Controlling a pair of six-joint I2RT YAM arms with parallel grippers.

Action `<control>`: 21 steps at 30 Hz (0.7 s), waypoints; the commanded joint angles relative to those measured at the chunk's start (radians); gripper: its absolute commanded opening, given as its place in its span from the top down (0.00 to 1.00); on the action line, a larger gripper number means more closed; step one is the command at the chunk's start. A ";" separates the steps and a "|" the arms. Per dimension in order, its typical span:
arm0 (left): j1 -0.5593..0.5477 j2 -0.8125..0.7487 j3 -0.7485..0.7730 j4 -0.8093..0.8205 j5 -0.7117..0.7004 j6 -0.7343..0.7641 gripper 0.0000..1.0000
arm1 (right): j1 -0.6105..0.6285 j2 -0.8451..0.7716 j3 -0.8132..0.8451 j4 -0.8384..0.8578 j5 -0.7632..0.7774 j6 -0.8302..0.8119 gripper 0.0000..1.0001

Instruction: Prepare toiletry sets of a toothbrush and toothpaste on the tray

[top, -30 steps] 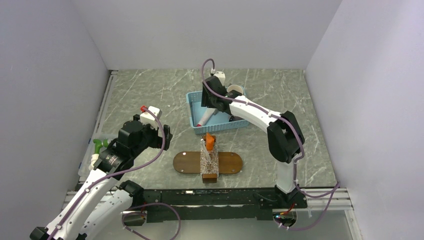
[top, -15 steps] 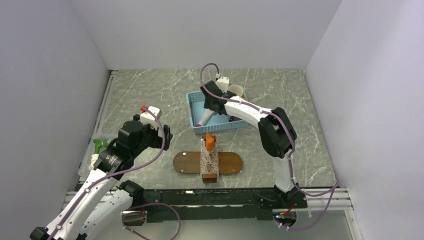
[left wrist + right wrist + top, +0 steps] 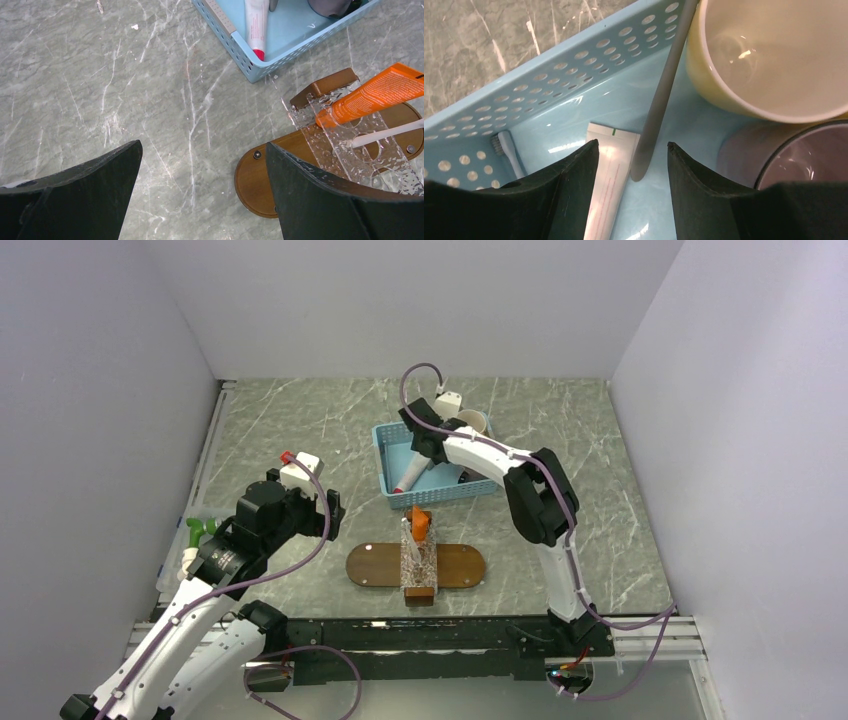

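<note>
Toothpaste, a small bright-orange flattened soft tube [image 3: 380, 95], stands tilted in a clear dimpled acrylic holder [image 3: 325, 142]. The holder sits across the tray, a flat dark-brown wooden oval board [image 3: 255, 186] near the front of the table. A thin white rod [image 3: 385, 134], likely a toothbrush, leans in the same holder beside the tube. One set looks made, so the step in hand seems to be fetching a brush for another.

The right gripper [image 3: 633, 150] is down inside the light-blue perforated plastic basket [image 3: 549, 75]. Its black claw is apart, with a slim matte grey toothbrush handle [image 3: 659, 100] between the fingers, a gap on each side, nothing clamped. That handle leans on the basket wall and against a glossy pale-yellow cup [image 3: 774, 50]; a purple-grey cup [image 3: 814, 160] stands just beside it. On the basket floor lie a white soft tube [image 3: 606, 175] and a grey bristled brush head [image 3: 503, 145].

The next move, as I judge it, calls for closing squarely on the handle. It must then be lifted clear of the cup rim and basket wall without nudging either. The handle is thin, round and smooth, so it may swivel in the grip.

The left gripper [image 3: 202, 165] hovers over the veined grey-green stone-look tabletop [image 3: 100, 75], claw spread wide and holding nothing.
</note>
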 commanded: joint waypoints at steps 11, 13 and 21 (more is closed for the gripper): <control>0.005 0.013 0.023 0.038 0.012 0.019 0.01 | -0.026 0.071 0.088 -0.021 0.068 0.016 0.54; 0.005 0.015 0.024 0.037 0.011 0.018 0.01 | -0.028 0.073 0.087 -0.014 0.066 0.008 0.58; 0.005 0.022 0.024 0.038 0.016 0.018 0.01 | -0.039 0.075 0.094 -0.002 0.053 -0.011 0.73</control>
